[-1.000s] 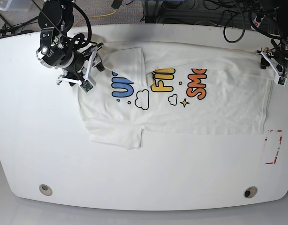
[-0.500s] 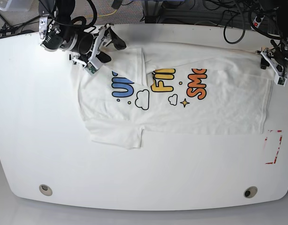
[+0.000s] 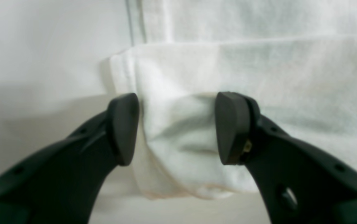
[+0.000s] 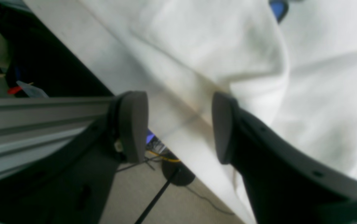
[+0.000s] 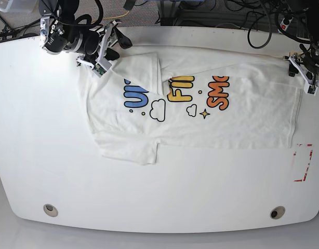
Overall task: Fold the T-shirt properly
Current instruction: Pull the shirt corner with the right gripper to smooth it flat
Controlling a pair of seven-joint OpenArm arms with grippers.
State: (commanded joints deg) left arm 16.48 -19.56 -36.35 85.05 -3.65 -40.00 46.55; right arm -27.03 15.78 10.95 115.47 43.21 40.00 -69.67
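Across the middle of the white table [image 5: 159,192] lies the T-shirt [image 5: 242,124], spread flat with its printed front up. Blue, yellow and orange lettering, small clouds and a star run from about 9 o'clock toward 3 o'clock across the cloth. One sleeve sticks out toward 7 o'clock, and the other is folded over the chest at about 11 o'clock, its edge lying beside the blue letters.

At the shirt's 2 o'clock corner, near the table's far right edge, sits the left gripper [image 5: 308,72]. In the left wrist view the left gripper [image 3: 177,129] has its two dark pads spread apart, with a bunched corner of white cloth lying between them. One pad [image 3: 124,127] sits at the cloth's hemmed edge and the other [image 3: 231,127] rests over the fabric. The jaws are parted and are not pinching the cloth.

At the table's 11 o'clock corner the right gripper [image 5: 114,44] hovers by the shirt's upper left edge. In the right wrist view the right gripper [image 4: 178,127] is also spread wide, nothing clamped, with the table's edge and a fold of white fabric between its pads. A scrap of blue print shows at 1 o'clock in that view. Red tape marks [image 5: 303,163] lie on the table at about 4 o'clock, just off the shirt.
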